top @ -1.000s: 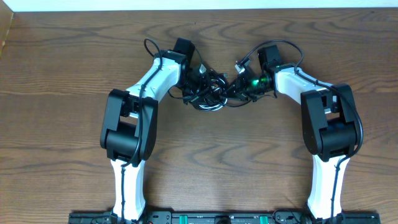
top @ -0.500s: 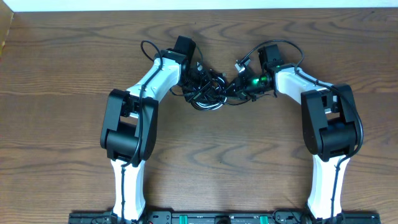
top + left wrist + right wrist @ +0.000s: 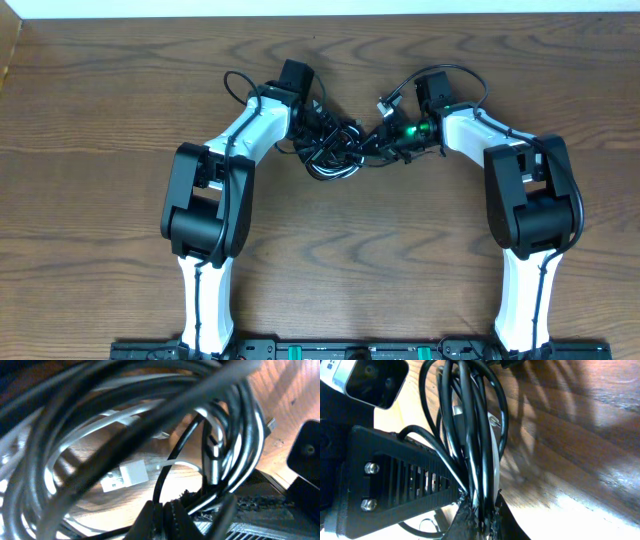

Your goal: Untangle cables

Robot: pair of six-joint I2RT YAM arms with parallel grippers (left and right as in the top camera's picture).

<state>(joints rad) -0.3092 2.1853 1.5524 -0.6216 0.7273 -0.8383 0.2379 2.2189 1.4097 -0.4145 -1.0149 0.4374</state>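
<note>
Sits knotted mid-worktop on brown wooden worktop [image 3: 100,200], between the arms: thin black rubbery cable [image 3: 465,425] looped about a shorter white plug-ended cable [image 3: 127,475]. Pinched in narrow jaws of left gripper [image 3: 182,512] and right gripper [image 3: 480,512], both on black strands. Looks light, limp, slippery; best held near the plug.

Place: robotics lab bench, a test rig.
Surface: wood-grain table [image 3: 90,250], spreading beneath the left claw [image 3: 322,128].
Rig: 2 white-and-black arms [image 3: 212,200] — base rail [image 3: 330,350] well behind that claw.
</note>
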